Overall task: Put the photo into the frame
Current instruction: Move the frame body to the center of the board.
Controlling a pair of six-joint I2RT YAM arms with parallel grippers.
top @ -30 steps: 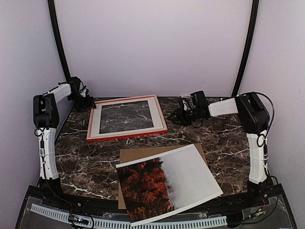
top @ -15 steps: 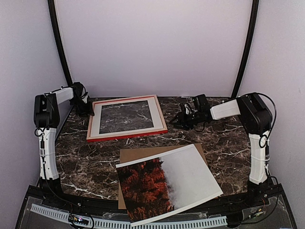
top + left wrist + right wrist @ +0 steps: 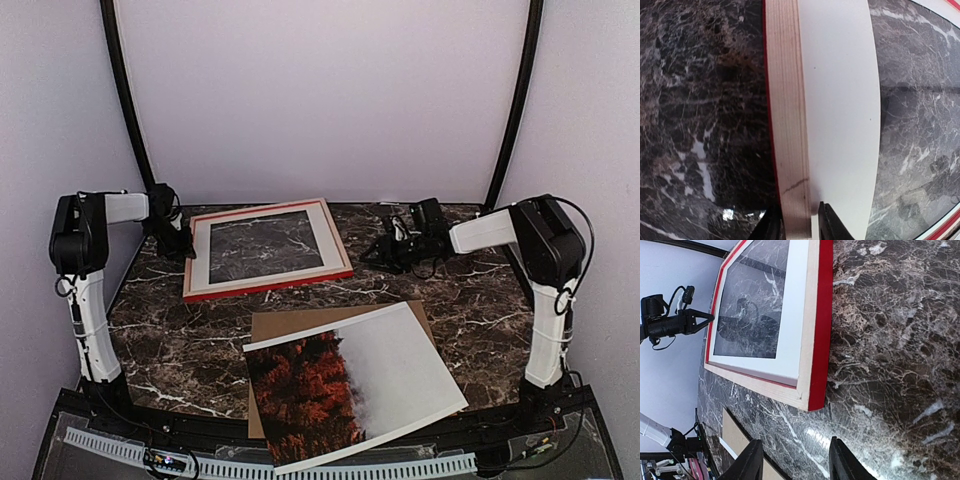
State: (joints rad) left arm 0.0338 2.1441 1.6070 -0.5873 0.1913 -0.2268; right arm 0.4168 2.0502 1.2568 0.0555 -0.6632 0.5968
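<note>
The photo (image 3: 350, 385) lies flat at 6 o'clock on the dark marble table (image 3: 480, 300). It is turned a bit crooked. It sits on top of a brown backing board (image 3: 290, 325), and its near corner sticks out past the table's edge. Its red trees are on the side nearer my left arm, and the white fog is on the other side.

The frame (image 3: 268, 286) lies at 12 o'clock from the photo, further back on the table. A white mat (image 3: 203, 262) sits inside it, and I can see marble through the window.

My left gripper (image 3: 799, 227) is at the frame's 9 o'clock side, about midway along it. Its fingers (image 3: 771, 227) are close together, one on each side of the pale wood rail. They seem to pinch the rail, with one finger by the red outer edge and the other by the white mat.

My right gripper (image 3: 796, 462) is near the frame's 3 o'clock side and is not touching it. Its fingers (image 3: 751, 462) stand about half open, with only bare marble between them. In the right wrist view, the frame's red corner is at 12 o'clock from those fingers, a little way off.

The photo is well apart from both grippers, and no finger touches it.
</note>
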